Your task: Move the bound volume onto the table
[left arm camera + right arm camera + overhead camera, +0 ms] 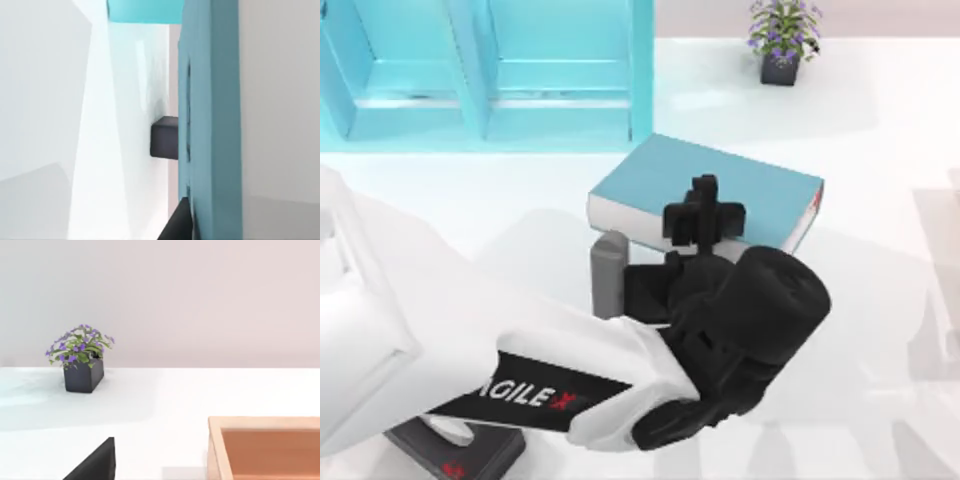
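Look at the top view. Your left arm reaches in from the seven o'clock side, and its left claw [703, 212] sits at the near long edge of the bound volume [720, 180]. The book is a thick teal one with white page edges and a small red mark at its three o'clock end. It lies near the middle of the bench [880, 130], tipped a little, just past the corner of the turquoise shelf unit [490, 70], which stands at eleven o'clock. You cannot tell if the book rests flat on the bench or is lifted a bit.

In the left wrist view the teal cover [210, 120] sits close up, with one dark finger [165, 137] flat against it. The claw is closed on the book.

A potted plant [783, 40] with purple flowers stands at one o'clock. The right wrist view shows a wooden box [265, 447] on the bench.
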`<state>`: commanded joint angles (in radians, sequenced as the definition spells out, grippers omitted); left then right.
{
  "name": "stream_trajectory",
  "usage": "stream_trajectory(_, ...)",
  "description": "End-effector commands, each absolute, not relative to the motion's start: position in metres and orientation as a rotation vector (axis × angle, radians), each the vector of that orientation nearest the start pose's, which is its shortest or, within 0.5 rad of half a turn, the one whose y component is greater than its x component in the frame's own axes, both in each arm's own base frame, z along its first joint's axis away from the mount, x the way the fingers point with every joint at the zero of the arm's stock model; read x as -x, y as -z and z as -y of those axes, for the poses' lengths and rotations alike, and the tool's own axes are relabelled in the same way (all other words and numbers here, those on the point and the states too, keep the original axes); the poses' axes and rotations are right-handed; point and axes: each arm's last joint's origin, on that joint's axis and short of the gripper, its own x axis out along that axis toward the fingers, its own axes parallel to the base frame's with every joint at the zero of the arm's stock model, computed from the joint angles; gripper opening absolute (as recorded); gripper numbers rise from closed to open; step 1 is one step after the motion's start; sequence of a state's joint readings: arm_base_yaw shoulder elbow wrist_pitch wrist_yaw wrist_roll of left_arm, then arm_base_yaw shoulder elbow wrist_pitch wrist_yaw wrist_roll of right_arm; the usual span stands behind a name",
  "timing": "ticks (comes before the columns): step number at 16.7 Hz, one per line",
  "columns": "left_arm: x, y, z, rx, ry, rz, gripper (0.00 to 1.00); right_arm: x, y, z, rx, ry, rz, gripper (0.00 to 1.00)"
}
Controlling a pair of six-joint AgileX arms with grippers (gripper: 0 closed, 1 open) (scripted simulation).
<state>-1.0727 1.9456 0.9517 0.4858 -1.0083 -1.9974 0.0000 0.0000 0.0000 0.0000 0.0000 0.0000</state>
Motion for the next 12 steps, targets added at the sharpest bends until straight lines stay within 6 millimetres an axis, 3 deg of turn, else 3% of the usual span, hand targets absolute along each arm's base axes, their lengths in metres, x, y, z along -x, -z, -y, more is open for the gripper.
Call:
stream_trajectory(6,-0.206,-0.104,0.320,1.555,-0.219,-0.199,0.00,-0.106,-0.160,0.001,0.000,0.000,0.000,1.00)
stream_trajectory(10,-0.206,-0.102,0.319,1.552,-0.220,-0.201,0.00,-0.106,-0.160,0.001,0.000,0.000,0.000,1.00)
stream_trajectory(12,-0.206,-0.102,0.319,1.552,-0.220,-0.201,0.15,-0.106,-0.160,0.001,0.000,0.000,0.000,1.00)
